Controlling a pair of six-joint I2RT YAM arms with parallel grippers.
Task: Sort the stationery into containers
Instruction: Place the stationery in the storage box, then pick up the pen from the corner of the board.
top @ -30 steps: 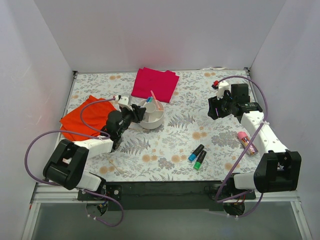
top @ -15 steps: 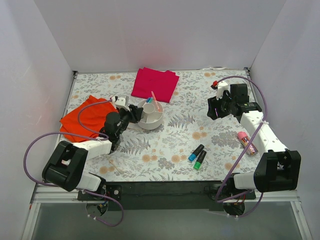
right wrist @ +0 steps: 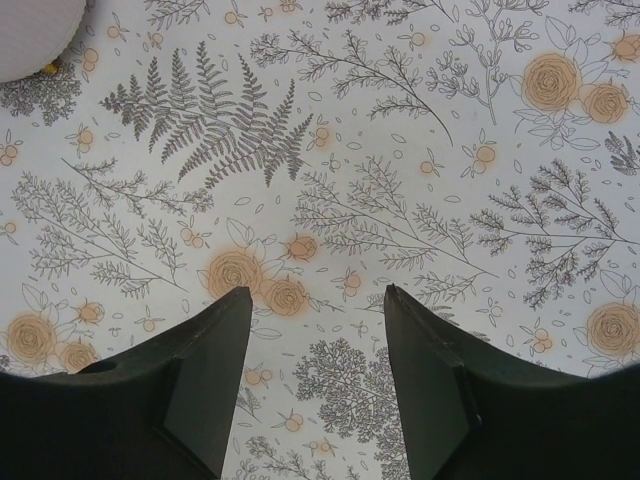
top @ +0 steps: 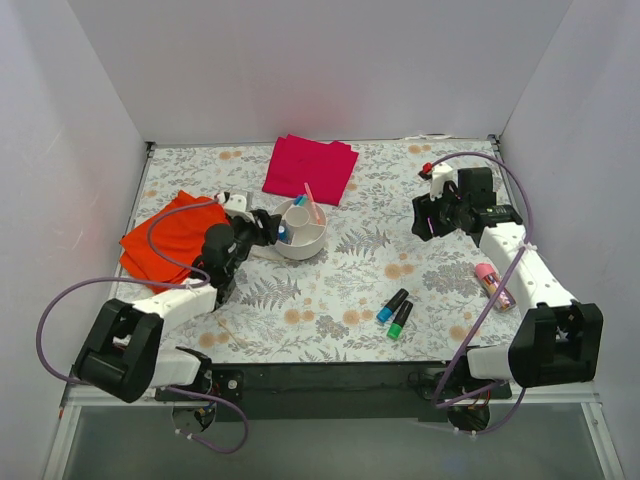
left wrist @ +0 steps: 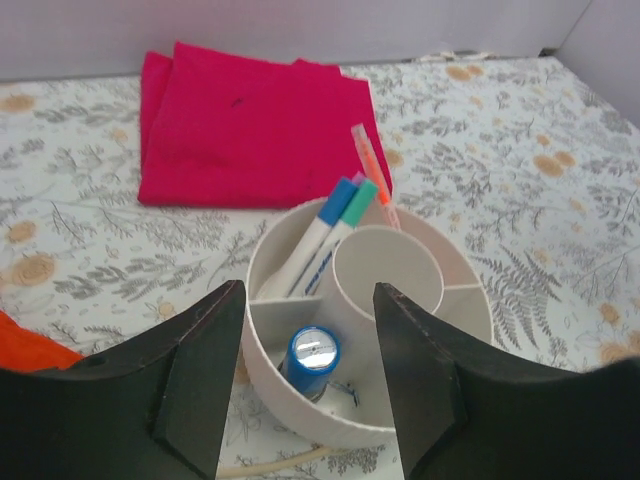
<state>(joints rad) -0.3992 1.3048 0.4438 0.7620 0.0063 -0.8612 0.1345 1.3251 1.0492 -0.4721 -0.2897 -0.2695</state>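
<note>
Nearest you on the counter (top: 330, 285), the blue-capped marker (top: 392, 305) and green-capped marker (top: 401, 320) lie side by side, well apart from the dish. The pink glittery tube (top: 493, 284) lies off to the right, close to the right arm. All three look unsorted to me.

Next back, your left hand (left wrist: 310, 295) is spread wide with nothing pinched. Its fingers (left wrist: 200, 385) sit either side of the dish's near wall. A blue-capped marker (left wrist: 312, 355) stands upright in the near compartment, right below that gap, so I'd call that one delivered. That would explain why the hand hangs open there.

The white dish (top: 310, 243) itself is round, with thin walls running out from a centre cup (left wrist: 385, 270). The cup looks empty. Two white pens (left wrist: 322, 240), one blue-tipped and one green-tipped, lean together in the back-left compartment. A thin pink-orange pen (left wrist: 372, 170) leans over the far rim, but I can't tell which compartment it's in.

Your right hand (top: 426, 216) is spread too and holds nothing. It hovers over bare floral counter, nowhere near the leftovers, so I'd send it to the tube.

Farthest back is the magenta cloth (top: 310, 167), with the orange cloth (top: 170, 235) off left. Leave both alone.
</note>
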